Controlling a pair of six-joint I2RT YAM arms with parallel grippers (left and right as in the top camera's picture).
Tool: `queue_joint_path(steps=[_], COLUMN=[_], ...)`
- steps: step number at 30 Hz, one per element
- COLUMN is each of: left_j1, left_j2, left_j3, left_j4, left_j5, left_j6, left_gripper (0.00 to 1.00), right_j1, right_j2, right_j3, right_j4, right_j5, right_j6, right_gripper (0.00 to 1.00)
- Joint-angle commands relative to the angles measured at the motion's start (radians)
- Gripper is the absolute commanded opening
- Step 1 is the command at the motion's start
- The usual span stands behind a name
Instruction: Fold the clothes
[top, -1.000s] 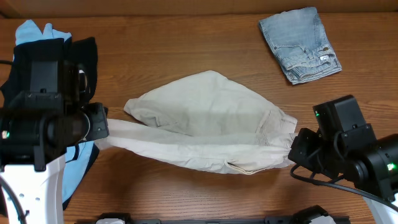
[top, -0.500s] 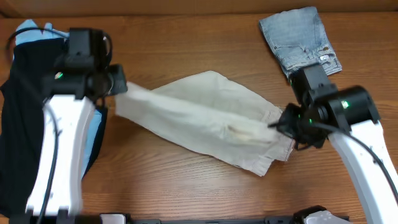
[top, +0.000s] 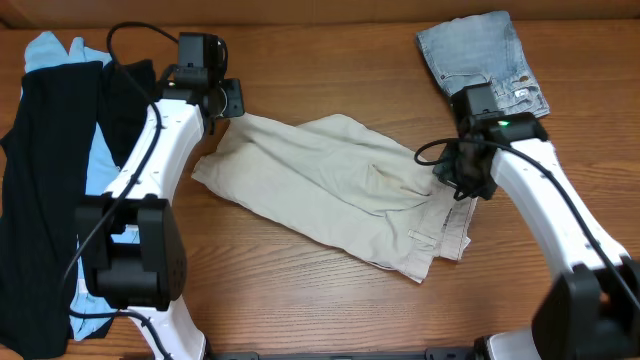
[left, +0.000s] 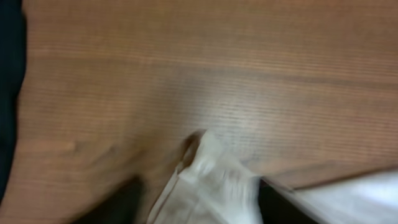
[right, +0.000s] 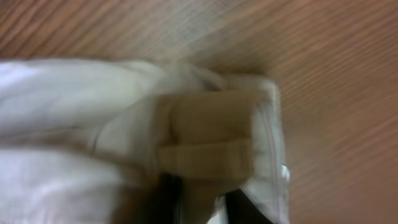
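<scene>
Beige shorts (top: 330, 190) lie spread and rumpled across the middle of the desk (top: 300, 60), running at a slant from upper left to lower right. Both arms reach in to opposite ends of them.

The left fingers (top: 233, 99) are at the upper left corner of the cloth, close to the far edge of the desk. From the left wrist camera, a bunched tip of pale fabric (left: 214, 180) sits between the two dark fingers, which are opening to let go of it above the wood.

The right fingers (top: 452, 180) are at the waistband end on the right. The right wrist view is blurred, but a folded band with a belt loop (right: 205, 149) drapes over the fingers, and they are opening to let go of that edge.

Away from the shorts, a folded pair of denim shorts (top: 482, 70) rests at the far right corner of the desk, well apart from the beige cloth. On the left side a black garment (top: 50, 200) lies over a light blue garment (top: 45, 50), near the left arm.
</scene>
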Motion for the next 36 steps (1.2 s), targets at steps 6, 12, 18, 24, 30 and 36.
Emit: queue_joint_path(steps=[6,12,18,24,30,36], left_j1=[0.004,0.100,0.172,0.175,0.174,0.164], left_j2=[0.008,0.008,0.031,0.089,0.171,0.201], left_j3=[0.023,0.048,0.046,0.046,0.046,0.046], left_j4=[0.012,-0.144,-0.204,-0.254,-0.309,-0.316], left_j5=[-0.025,0.063,0.224,0.229,0.303,0.384], left_j6=[0.035,0.125,0.425,0.531,0.602,0.633], left_gripper=[1.00,1.00,1.00,1.00,0.96,0.89], right_j1=[-0.003,-0.003,-0.002,-0.002,-0.002,-0.002], right_j2=[0.099,0.027,-0.056,-0.058,-0.058,-0.058], right_j3=[-0.014,0.068,0.108,0.108,0.108,0.108], right_j4=[0.126,0.053,-0.001,-0.051,-0.079,-0.077], right_j5=[0.031,-0.073,-0.229,-0.236,-0.237,-0.248], right_j6=[-0.034,-0.249,-0.339,-0.338,-0.332,-0.332], right_gripper=[0.64,1.00,1.00,0.99,0.96,0.94])
